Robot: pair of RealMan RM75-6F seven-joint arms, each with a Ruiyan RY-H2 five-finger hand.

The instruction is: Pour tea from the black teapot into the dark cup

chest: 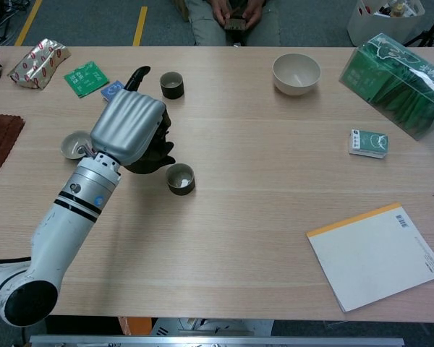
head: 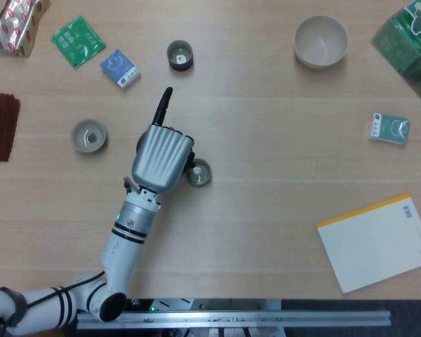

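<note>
One arm is at work over the pale wooden table (chest: 260, 238), the robot's left one, and its silver-backed left hand (head: 161, 158) has its dark fingers curled round the black teapot (chest: 150, 155), with one finger sticking straight out toward the far edge. Most of the pot is buried under the hand; from the chest camera only its dark rounded body and a bit jutting right show beneath the knuckles, held just left of the dark cup (chest: 180, 178) and almost touching its rim. That small round cup stands upright near the middle of the table with something pale in its bottom; whether any tea is running I cannot tell. Left of the hand sits a small pale round cup (head: 89, 135), and farther away stands a second dark cup (head: 179, 55). Along the far left lie a blue-and-white sachet (head: 120, 68), a green sachet (head: 78, 41), a shiny red-and-silver foil packet (head: 16, 24) and, at the left edge, a brown mat (head: 0, 126). Far right are a cream bowl (chest: 296, 73), a big green box (chest: 398, 83), a small green-and-white packet (chest: 368, 142), and nearer, a white notebook with a yellow spine (chest: 376, 254).
</note>
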